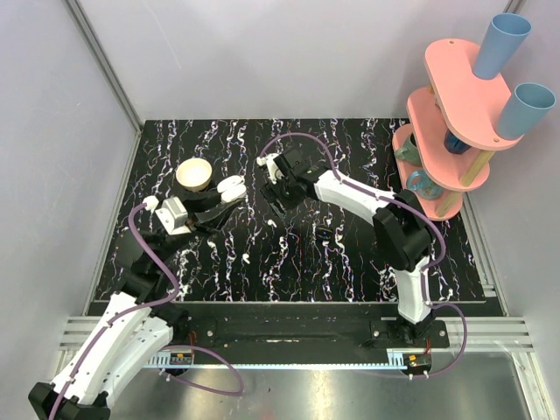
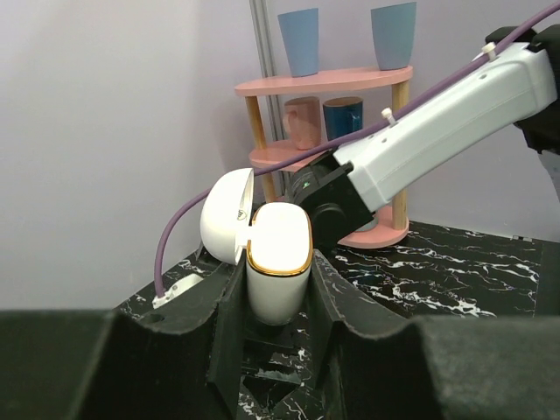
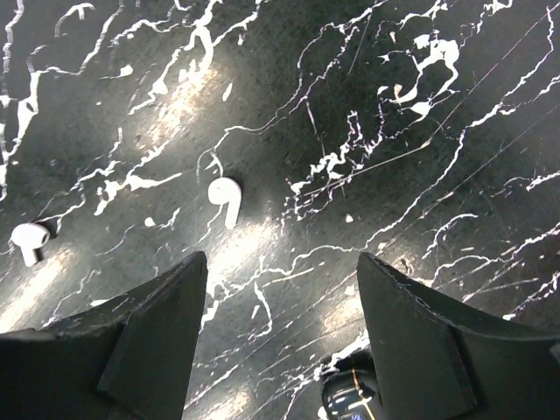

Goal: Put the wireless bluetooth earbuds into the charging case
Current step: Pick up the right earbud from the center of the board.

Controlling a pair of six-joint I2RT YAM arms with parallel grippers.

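Only the left wrist view shows the grip properly: the left gripper (image 2: 278, 293) is clamped narrow on the case (image 2: 278, 262), one black finger (image 2: 229, 306) pressed to each flank. The case is held upright and clear of the table, its lid swung open to the left, its gold-rimmed mouth turned toward the camera. From the top view it is placed left of centre, at the tip of the left arm.

Over to the right wrist view, and something else is revealed. The right gripper (image 3: 280, 262) is spread wide, nothing is held, and black marbled table (image 3: 394, 131) is seen between its fingers. Two earbuds (image 3: 226, 199) are picked out lying on that table, apart from each other: one just ahead of the left finger's tip, the other earbud (image 3: 28, 241) at the left edge. From above they can barely be told from the white veining.

Behind the case, the right arm (image 2: 437, 131) is seen, then a pink shelf (image 2: 324, 85) with blue cups (image 2: 299, 41).
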